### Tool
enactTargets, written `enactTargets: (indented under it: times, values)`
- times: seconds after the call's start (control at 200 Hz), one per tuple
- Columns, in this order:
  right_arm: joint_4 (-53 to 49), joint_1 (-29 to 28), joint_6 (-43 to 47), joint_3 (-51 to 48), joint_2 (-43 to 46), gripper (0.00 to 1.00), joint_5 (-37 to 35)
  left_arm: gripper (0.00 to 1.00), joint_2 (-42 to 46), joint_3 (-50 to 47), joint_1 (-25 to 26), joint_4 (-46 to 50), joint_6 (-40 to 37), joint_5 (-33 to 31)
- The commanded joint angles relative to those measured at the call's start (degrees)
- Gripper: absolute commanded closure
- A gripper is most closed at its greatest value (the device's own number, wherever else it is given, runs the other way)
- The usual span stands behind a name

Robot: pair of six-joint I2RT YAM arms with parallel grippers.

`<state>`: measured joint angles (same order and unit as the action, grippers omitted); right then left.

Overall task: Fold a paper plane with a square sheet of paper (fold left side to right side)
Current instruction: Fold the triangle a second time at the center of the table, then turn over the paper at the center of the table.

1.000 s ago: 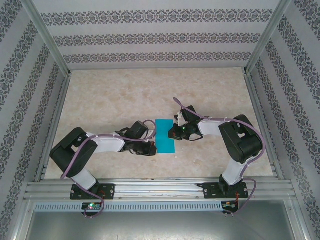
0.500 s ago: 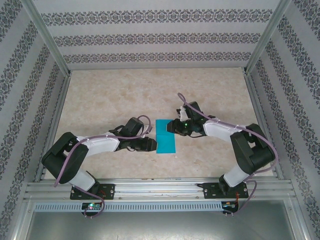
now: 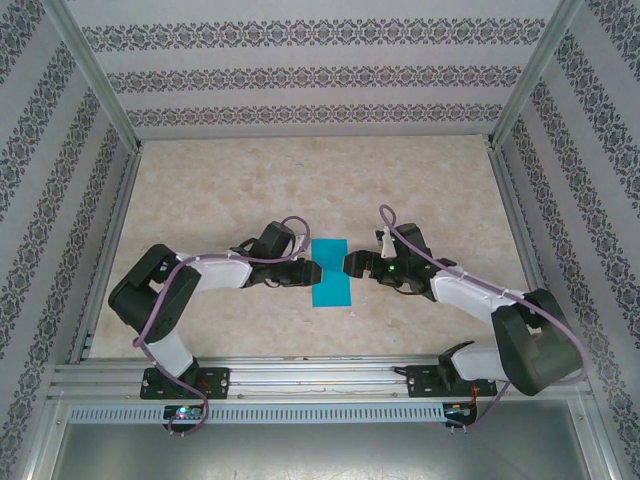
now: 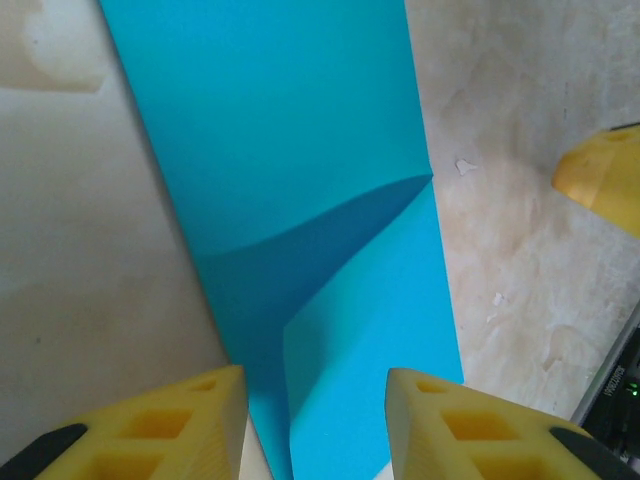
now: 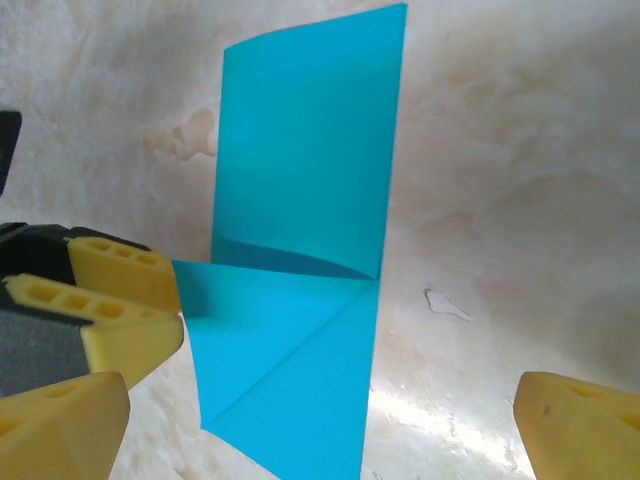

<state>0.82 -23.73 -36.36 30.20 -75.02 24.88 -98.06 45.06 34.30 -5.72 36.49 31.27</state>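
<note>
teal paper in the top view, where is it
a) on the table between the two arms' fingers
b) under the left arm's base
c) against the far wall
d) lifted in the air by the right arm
a, the square sheet of paper lies on the table, with the left fingers at its left edge and the right fingers at its right edge.

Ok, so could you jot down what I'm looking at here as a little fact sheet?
Surface: pale marbled table
Paper: thin teal-blue sheet of paper, folded to a narrow rectangle, top layer partly lifted
Left gripper: at the paper's left edge, jaws apart, nothing gripped
Right gripper: at the paper's right edge, jaws wide open
Plane: not yet formed
</note>
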Motion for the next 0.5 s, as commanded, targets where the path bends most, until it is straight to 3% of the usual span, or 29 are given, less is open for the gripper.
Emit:
enactTargets:
  times: [0.0,0.095,0.335,0.495]
  values:
    - [1.8,0.8,-0.9,-2.1,2.4,0.02,0.6,0.63,-1.8,2.1,-0.8,-2.5,-0.2,0.5]
    - [1.9,1.0,-0.9,-3.2,3.0,0.04,1.7,0.68,-2.4,2.1,-0.8,-3.4,0.1,0.8]
    - [5.4,0.9,-1.4,-3.8,0.6,0.29,7.5,0.91,1.2,-1.1,-0.8,-6.1,0.6,-1.4]
    - [10.6,-0.3,-3.5,-3.6,-1.8,0.4,9.0,0.95,4.7,-4.3,-0.8,-9.1,1.8,-2.8]
